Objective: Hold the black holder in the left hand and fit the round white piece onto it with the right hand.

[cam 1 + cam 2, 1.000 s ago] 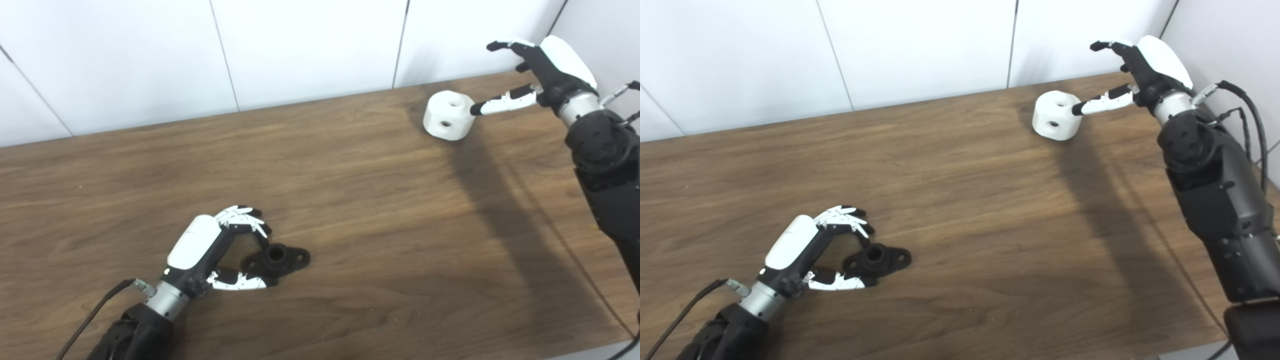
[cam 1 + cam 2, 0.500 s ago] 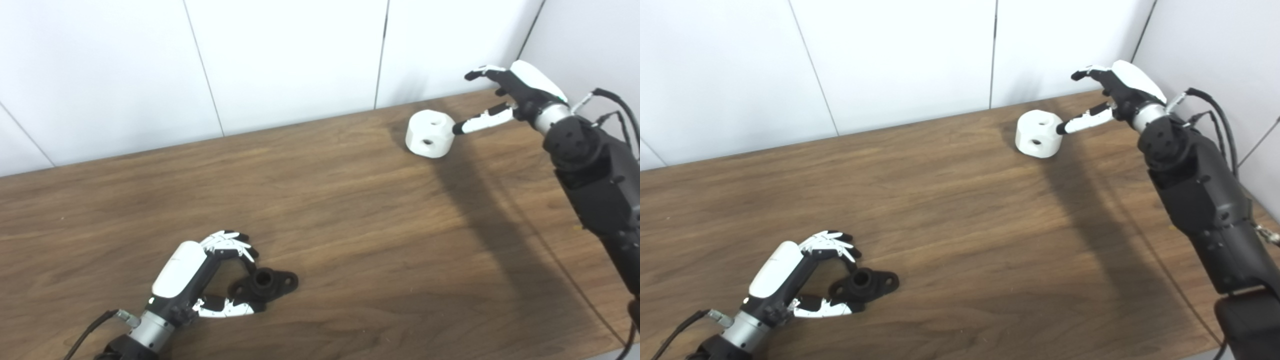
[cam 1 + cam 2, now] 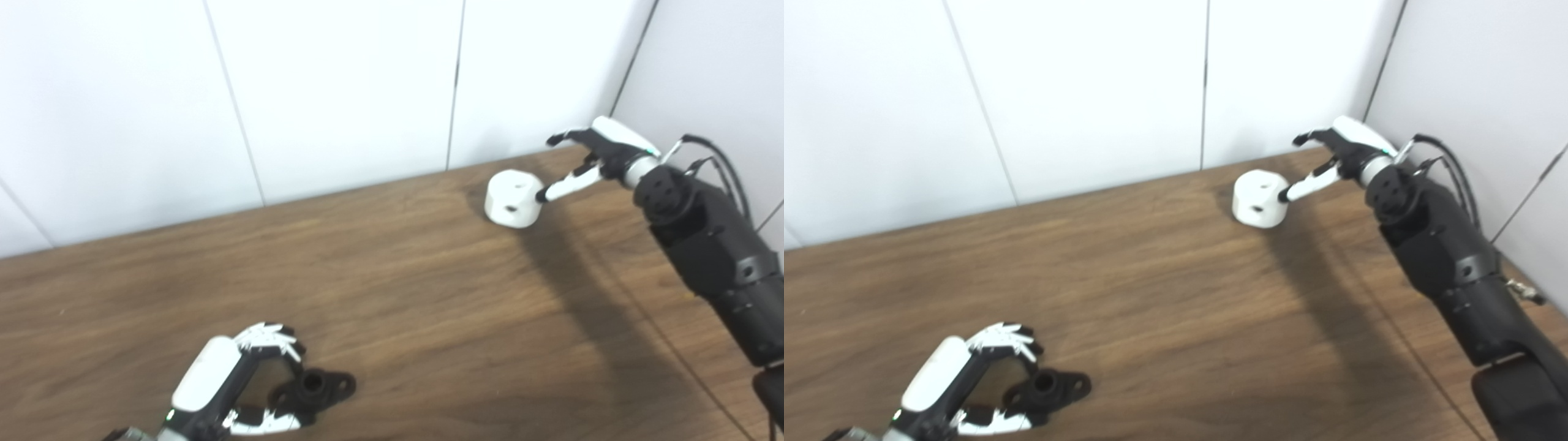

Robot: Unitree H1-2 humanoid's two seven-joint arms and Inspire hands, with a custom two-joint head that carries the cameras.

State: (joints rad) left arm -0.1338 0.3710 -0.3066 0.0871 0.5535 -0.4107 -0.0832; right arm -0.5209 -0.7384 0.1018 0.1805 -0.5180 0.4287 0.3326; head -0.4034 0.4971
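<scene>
The brown wooden worktop runs back to a white panelled wall, and everything else is placed here relative to the round white piece.

The right arm, black and bulky, reaches from the lower right edge up to the far right corner of the worktop. Its right hand sits just right of the round white piece, which rests on the worktop close to the wall. The hand is spread, holding nothing: the thumb stretches toward the piece and its dark tip touches the piece's right side, while the fingers arch above and behind it, clear of its top.

The left hand is far from the white piece, at the near left of the worktop. Its white back faces up, with fingers curled over and the thumb lying low along the worktop. The black holder lies flat on the worktop between fingers and thumb. Whether the hand actually clamps it or only cups around it cannot be told.

The right eye view shows more of the right arm's length, down to its lower segment, and a cable looping off the wrist. The left eye view crops the arm shorter.
</scene>
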